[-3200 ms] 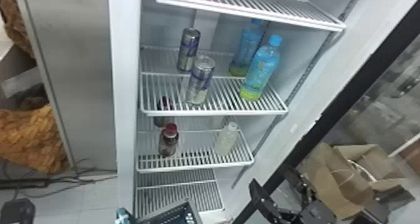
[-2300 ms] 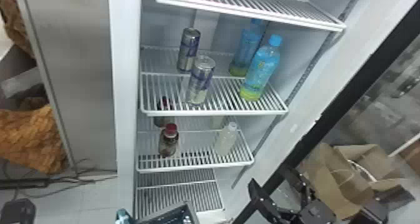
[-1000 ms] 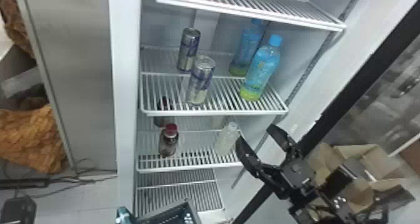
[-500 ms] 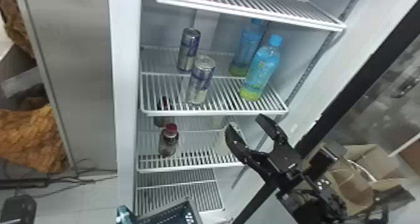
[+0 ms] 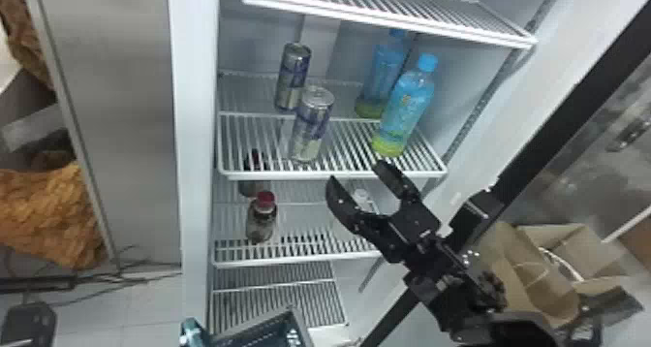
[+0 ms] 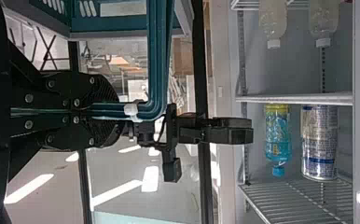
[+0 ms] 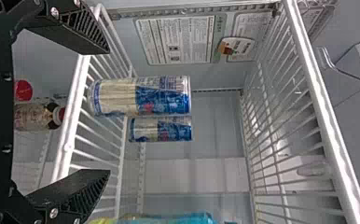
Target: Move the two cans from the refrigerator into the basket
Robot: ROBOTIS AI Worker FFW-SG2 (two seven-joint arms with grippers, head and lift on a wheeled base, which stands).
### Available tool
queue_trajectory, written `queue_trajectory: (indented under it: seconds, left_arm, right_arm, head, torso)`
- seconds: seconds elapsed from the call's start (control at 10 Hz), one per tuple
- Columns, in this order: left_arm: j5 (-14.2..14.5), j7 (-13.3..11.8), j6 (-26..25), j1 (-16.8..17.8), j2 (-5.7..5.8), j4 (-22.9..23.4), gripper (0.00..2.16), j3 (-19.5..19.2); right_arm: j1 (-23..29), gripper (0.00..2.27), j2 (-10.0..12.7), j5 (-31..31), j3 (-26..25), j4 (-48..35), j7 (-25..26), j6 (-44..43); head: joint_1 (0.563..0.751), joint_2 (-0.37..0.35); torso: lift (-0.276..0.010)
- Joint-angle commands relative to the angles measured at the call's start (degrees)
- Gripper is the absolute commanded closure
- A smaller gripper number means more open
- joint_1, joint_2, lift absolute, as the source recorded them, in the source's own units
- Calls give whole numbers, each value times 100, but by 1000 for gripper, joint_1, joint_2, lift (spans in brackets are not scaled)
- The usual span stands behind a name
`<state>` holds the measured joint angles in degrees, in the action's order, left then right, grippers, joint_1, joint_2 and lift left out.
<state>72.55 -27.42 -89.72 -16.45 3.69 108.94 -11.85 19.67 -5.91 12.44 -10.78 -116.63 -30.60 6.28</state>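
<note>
At centre, we hold our right tool spread near the shelf bearing two cans; our left tool pinches the teal basket handle.

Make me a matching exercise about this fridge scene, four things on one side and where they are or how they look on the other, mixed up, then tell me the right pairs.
Things:
1. Front can
2. Front red-capped bottle
3. Right gripper
4. Left gripper

Places and states:
A. Closed on the teal basket handle
B. One shelf below the front can
C. Open, with nothing between its fingers
D. On the same shelf as the front blue-capped bottle

Right pairs: 1-D, 2-B, 3-C, 4-A
</note>
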Motion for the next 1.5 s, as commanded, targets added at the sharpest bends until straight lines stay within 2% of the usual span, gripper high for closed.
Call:
queue_trajectory:
  seconds: [0.0,0.3,1.4]
  left_arm:
    - [0,0,-31,-14,0,-3,1197,-3]
    - [12,0,-31,-14,0,-3,1197,8]
    - [23,8,-31,-28,53,-3,1197,54]
  right_arm:
    - [-195,134,-16,-33,141,111,63,47]
    - [-688,133,-59,-67,393,477,142,103]
    - [-1813,139,-165,-147,998,1489,467,173]
  head:
    - [695,-326]
    - [695,-293]
    - [695,-219]
  torso:
    - [-35]
    - [-35]
    - [-35]
